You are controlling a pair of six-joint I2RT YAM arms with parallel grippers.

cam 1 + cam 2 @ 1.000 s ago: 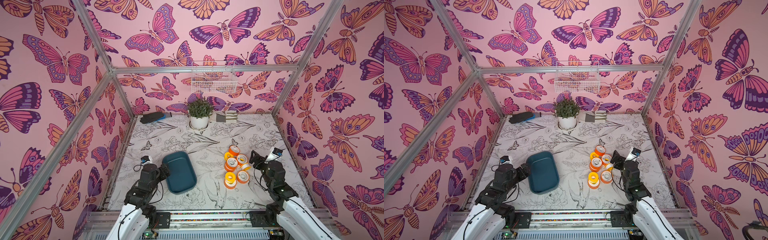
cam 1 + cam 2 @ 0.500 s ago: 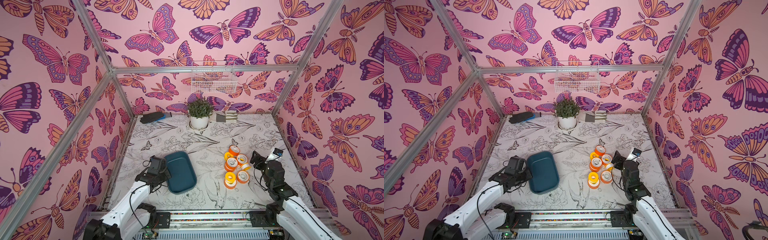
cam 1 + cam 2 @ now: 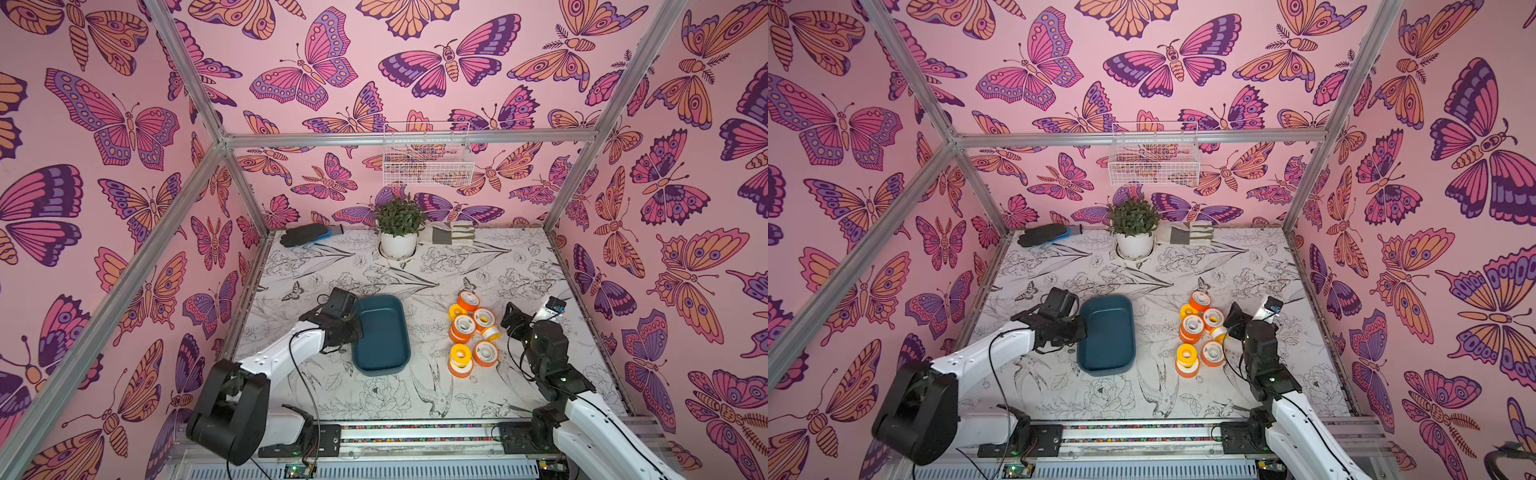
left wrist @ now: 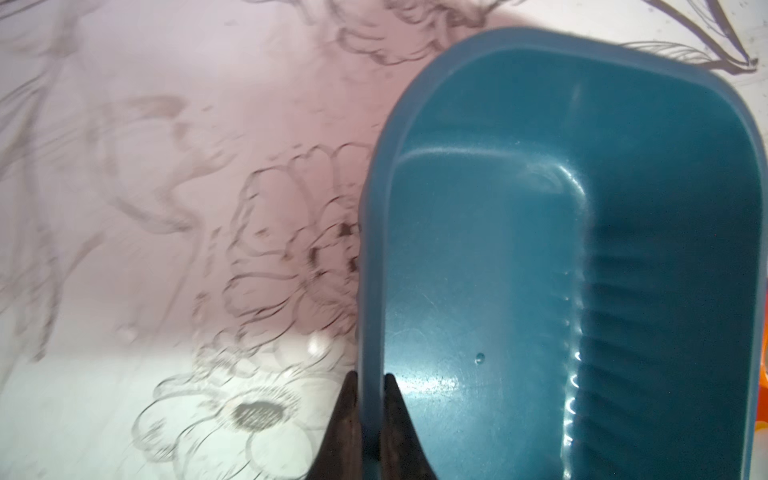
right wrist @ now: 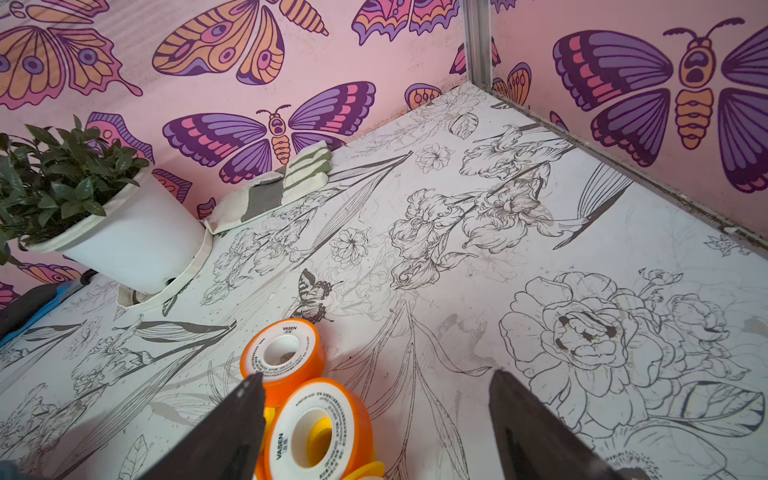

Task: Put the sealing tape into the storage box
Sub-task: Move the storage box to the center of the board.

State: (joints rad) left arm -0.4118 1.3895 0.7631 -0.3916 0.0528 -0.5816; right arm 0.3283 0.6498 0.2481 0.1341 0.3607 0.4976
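The storage box (image 4: 478, 270) is smooth teal plastic with a soft gloss. Light spots shine on its floor, which is ribbed at one side. The sealing tape (image 5: 266, 365) has glossy orange plastic flanges and a white printed face. The table (image 5: 457, 257) has a matt printed cover, a little scuffed. The plant pot (image 5: 137, 245) looks matt white, perhaps ceramic. The frame bar (image 3: 407, 139) is dull grey metal.

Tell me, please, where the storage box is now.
In both top views the storage box lies left of centre, between the left gripper clamping its rim and the sealing tape.
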